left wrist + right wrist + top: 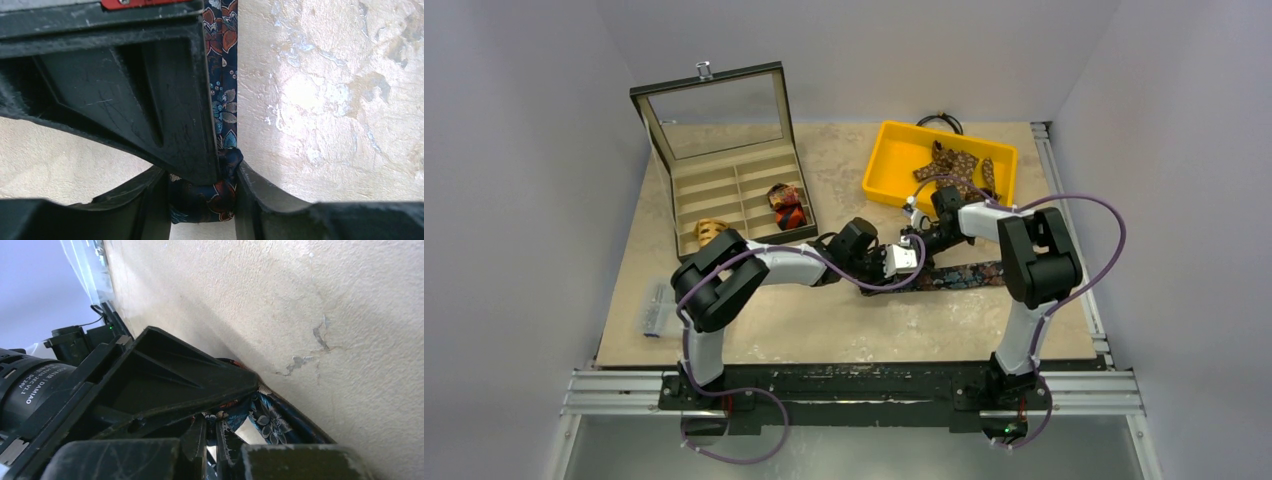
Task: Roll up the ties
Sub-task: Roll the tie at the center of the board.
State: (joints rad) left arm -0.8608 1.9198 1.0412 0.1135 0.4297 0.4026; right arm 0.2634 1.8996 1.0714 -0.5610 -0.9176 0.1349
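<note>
left hand (201,202) around navy tie (225,110) coil; right hand (235,412) alongside, state unclear

Three coiled ties (787,207), one case (714,190), one bin (899,160)

Navy floral tie (969,274) flat on bench (844,330), one end coiled; brown ties (954,165) in tray (894,150); two red coils (787,207), tan coil (709,231) in box (724,190).

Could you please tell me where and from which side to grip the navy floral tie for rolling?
Grip the navy floral tie at its coiled end, pinching across the narrow width from above: the coil stands proud of the table, while the flat strip offers no edge. The left end effector is there.
</note>
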